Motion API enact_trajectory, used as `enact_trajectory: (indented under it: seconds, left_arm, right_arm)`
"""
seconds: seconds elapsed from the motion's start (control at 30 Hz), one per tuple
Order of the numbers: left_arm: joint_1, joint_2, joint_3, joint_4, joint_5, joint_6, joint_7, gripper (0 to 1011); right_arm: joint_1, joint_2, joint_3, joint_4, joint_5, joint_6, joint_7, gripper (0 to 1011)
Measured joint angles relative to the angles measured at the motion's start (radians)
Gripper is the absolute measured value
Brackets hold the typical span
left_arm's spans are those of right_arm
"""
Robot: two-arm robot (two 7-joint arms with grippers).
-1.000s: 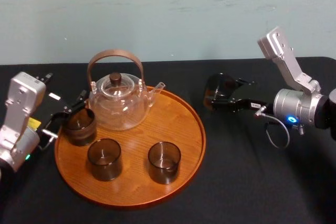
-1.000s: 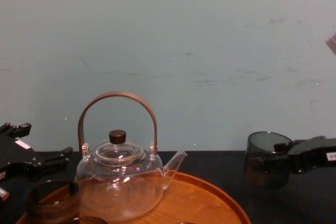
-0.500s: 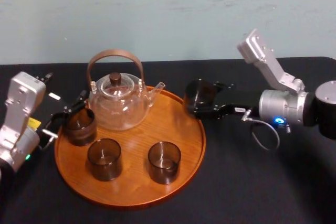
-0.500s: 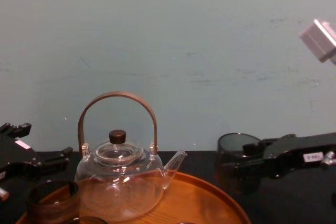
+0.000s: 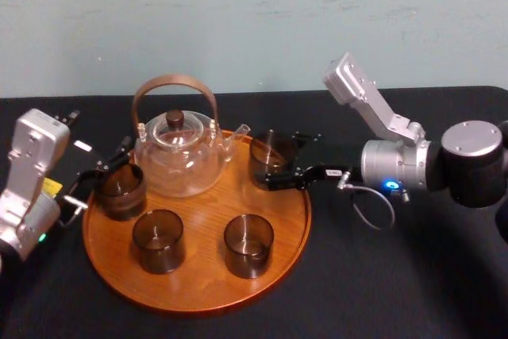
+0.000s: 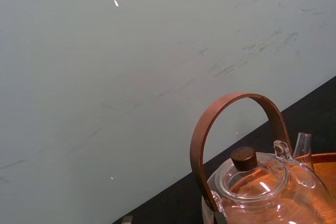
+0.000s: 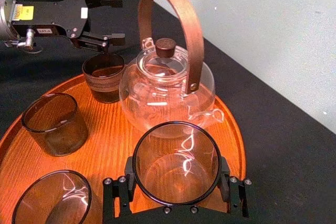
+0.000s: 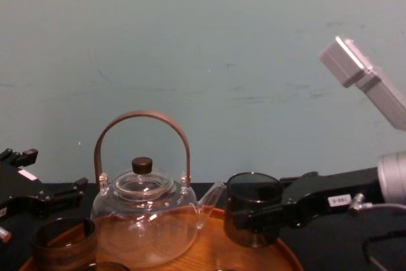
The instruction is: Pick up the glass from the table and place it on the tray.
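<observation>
A dark smoked glass [image 5: 268, 160] [image 7: 176, 163] [image 8: 254, 217] is upright with my right gripper [image 5: 279, 161] [image 7: 176, 195] shut on it, one finger on each side. It sits over the back right part of the round orange-brown tray [image 5: 198, 287] [image 7: 113, 124] [image 8: 219, 249], just right of the teapot's spout. Whether its base touches the wood I cannot tell. My left gripper [image 5: 107, 166] [image 7: 118, 18] stands open at the tray's left edge, just behind another glass [image 5: 121, 190] [image 7: 104, 76].
A glass teapot [image 5: 176, 152] [image 7: 165, 87] [image 8: 144, 220] [image 6: 262, 182] with a brown hoop handle stands at the tray's back. Two more dark glasses [image 5: 157, 240] [image 5: 248, 244] stand at the tray's front. Black cloth covers the table, and a pale wall rises behind.
My right arm has carried the glass leftward from above the black table to over the tray, beside the teapot's spout. The left arm has not moved.
</observation>
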Motion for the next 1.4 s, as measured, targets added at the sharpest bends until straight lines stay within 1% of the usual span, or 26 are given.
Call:
enact_trajectory:
  seconds: [0.2,0.33,0.6,1.0,1.23,1.4]
  left_arm:
    - [0.0,0.0,0.0,0.0,0.0,0.0,0.0,1001]
    - [0.0,0.0,0.0,0.0,0.0,0.0,0.0,1001]
    - [0.0,0.0,0.0,0.0,0.0,0.0,0.0,1002]
    - [0.0,0.0,0.0,0.0,0.0,0.0,0.0,1002]
    - [0.0,0.0,0.0,0.0,0.0,0.0,0.0,1001]
    - [0.0,0.0,0.0,0.0,0.0,0.0,0.0,1001]
  right_arm:
    - [0.018,-0.03,-0.021,0.053,-0.001,-0.021,0.011,907]
    - [0.024,-0.042,-0.028,0.077,-0.002,-0.031,0.012,907]
    - [0.038,-0.072,-0.041,0.147,-0.014,-0.063,0.015,907]
    - [0.054,-0.109,-0.04,0.238,-0.03,-0.097,0.021,907]
    - [0.058,-0.121,-0.035,0.269,-0.04,-0.102,0.023,906]
    - [0.058,-0.126,-0.032,0.279,-0.044,-0.105,0.024,907]
